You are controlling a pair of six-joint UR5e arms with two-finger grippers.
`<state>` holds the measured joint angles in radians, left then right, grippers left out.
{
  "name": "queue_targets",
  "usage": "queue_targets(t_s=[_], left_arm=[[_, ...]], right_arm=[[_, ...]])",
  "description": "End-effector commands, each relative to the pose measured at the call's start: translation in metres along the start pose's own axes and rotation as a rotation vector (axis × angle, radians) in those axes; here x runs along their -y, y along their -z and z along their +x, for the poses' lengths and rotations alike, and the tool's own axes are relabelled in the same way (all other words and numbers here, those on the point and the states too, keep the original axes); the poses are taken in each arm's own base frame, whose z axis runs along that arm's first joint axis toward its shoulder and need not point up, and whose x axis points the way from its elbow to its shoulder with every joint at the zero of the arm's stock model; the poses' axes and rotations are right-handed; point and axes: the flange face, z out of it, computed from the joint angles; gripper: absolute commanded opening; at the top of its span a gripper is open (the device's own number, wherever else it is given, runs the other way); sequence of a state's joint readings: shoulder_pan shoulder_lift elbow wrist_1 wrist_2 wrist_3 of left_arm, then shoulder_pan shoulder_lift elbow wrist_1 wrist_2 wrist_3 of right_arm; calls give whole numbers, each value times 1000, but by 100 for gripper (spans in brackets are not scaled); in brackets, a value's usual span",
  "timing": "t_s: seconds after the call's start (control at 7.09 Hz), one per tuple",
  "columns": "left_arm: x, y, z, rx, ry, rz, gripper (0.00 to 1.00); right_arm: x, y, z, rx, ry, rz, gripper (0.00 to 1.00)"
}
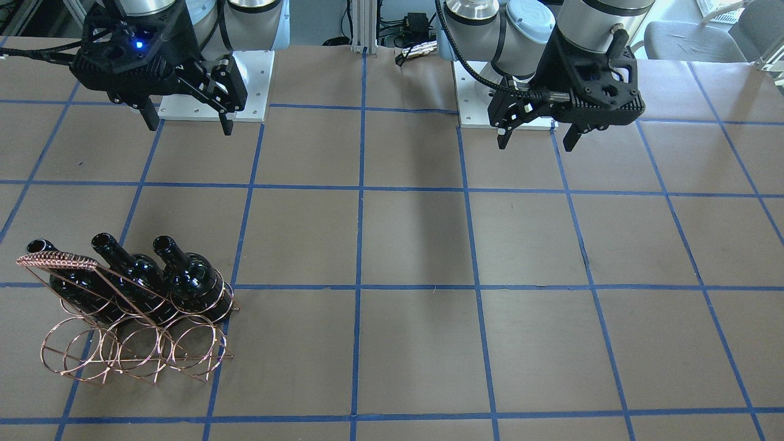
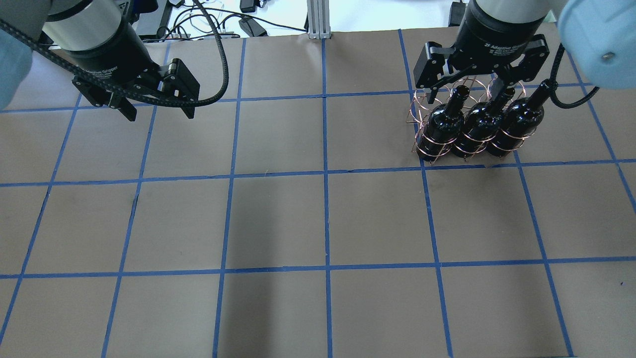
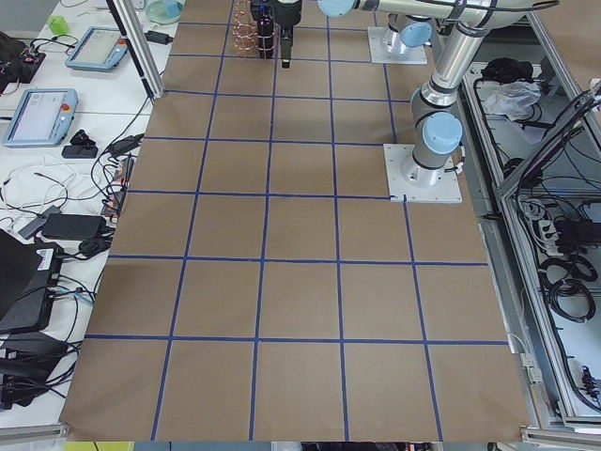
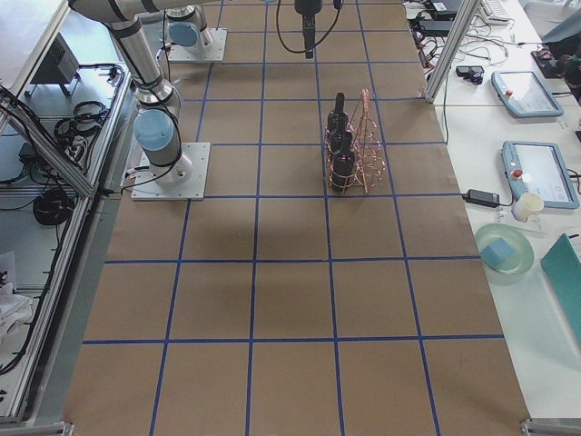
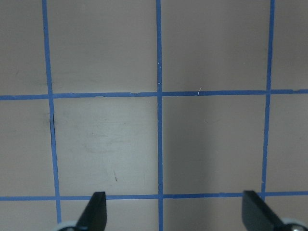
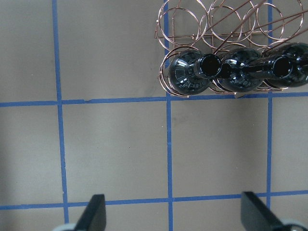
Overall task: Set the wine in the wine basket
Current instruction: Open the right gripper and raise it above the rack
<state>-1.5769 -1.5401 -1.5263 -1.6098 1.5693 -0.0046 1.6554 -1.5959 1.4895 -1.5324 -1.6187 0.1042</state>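
Three glossy black wine bottles stand side by side in the copper wire wine basket [image 1: 131, 352] at the table's right side: one [image 1: 76, 293], a second [image 1: 139, 274] and a third [image 1: 193, 278]. They fill the row of rings nearer the robot, with their open necks tilted up. The other row of rings is empty. In the right wrist view the bottles [image 6: 190, 72] and the basket [image 6: 211, 19] lie at the top edge. My right gripper [image 1: 187, 122] is open and empty, raised, apart from the basket. My left gripper [image 1: 536, 139] is open and empty above bare table.
The brown table [image 2: 278, 219] carries a grid of blue tape lines. The basket's twisted handle bar [image 1: 58, 263] rises over the bottles. Both arm bases [image 1: 214, 110] sit at the robot's edge. Tablets and cables lie on the side benches [image 3: 56, 103].
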Motion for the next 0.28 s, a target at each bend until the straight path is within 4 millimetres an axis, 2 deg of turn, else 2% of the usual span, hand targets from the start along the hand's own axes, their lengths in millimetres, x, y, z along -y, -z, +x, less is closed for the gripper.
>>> queue_targets(t_s=[0.0,0.14], left_arm=[[0,0,0,0,0,1,100],[0,0,1,-2,-2,2,100]], right_arm=[[-3,2,-1,4,3,-1,100],[-5,4,0,4,1,1,100]])
